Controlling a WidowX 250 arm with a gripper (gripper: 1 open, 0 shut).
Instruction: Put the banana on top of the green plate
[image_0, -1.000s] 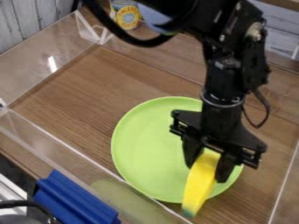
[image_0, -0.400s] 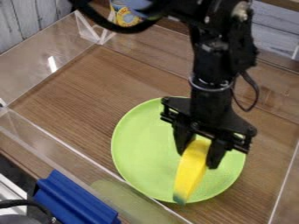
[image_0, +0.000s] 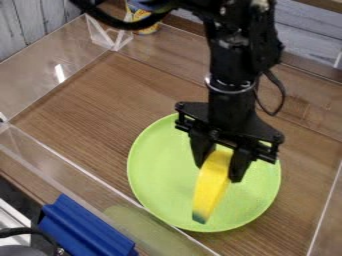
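While hand-held (image_0: 225, 158), banana (image_0: 210, 190) inside green plate (image_0: 158, 165) rim

text: you are looking at nothing readable | labels: none legible on the yellow-and-blue can (image_0: 138, 14) at the top edge, its print too small and blurred | brands: none showing | numbers: none showing | signs: none showing
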